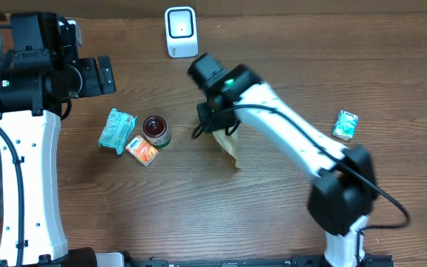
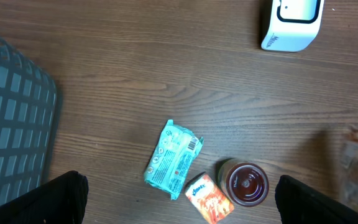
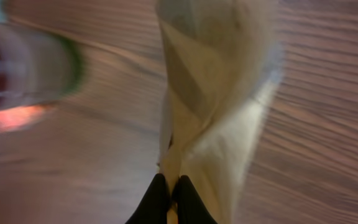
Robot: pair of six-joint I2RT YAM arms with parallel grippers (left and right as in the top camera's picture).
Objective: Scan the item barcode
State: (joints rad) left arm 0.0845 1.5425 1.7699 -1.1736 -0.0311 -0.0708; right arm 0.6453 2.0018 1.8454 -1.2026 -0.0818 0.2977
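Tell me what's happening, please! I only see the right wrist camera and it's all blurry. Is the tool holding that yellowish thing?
Observer: Yes. Overhead, the right tool is shut on a tan packet near the middle of the table.
Operator: Where's the beeper thing for the barcode?
Observer: A white scanner stands at the table's far edge, apart from the packet.
Operator: What's the blurry red blob on my left?
Observer: A small jar with a dark red lid, standing beside an orange box and a teal pack. The left tool hangs open near them, holding nothing.
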